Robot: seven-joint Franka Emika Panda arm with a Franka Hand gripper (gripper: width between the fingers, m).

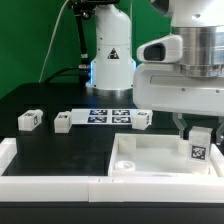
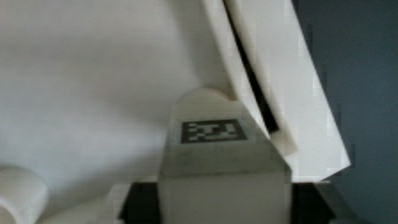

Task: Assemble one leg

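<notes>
A leg [image 1: 199,147] is held upright at the exterior view's right, clamped in the hand [image 1: 198,128] above the large white panel [image 1: 150,158]. In the wrist view the tagged leg [image 2: 215,140] is seen close against the panel's edge [image 2: 285,90]. The insertion step appears to be in hand; whether the leg already touches the panel cannot be told. Getting the leg seated in a corner hole, then screwed in, is what the step calls for. Three more legs [image 1: 29,120] lie on the black surface [image 1: 60,100] beside the marker board [image 1: 105,115].

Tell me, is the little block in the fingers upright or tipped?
Upright: the leg stands straight in the gripper over the white panel, tag facing forward.
</notes>
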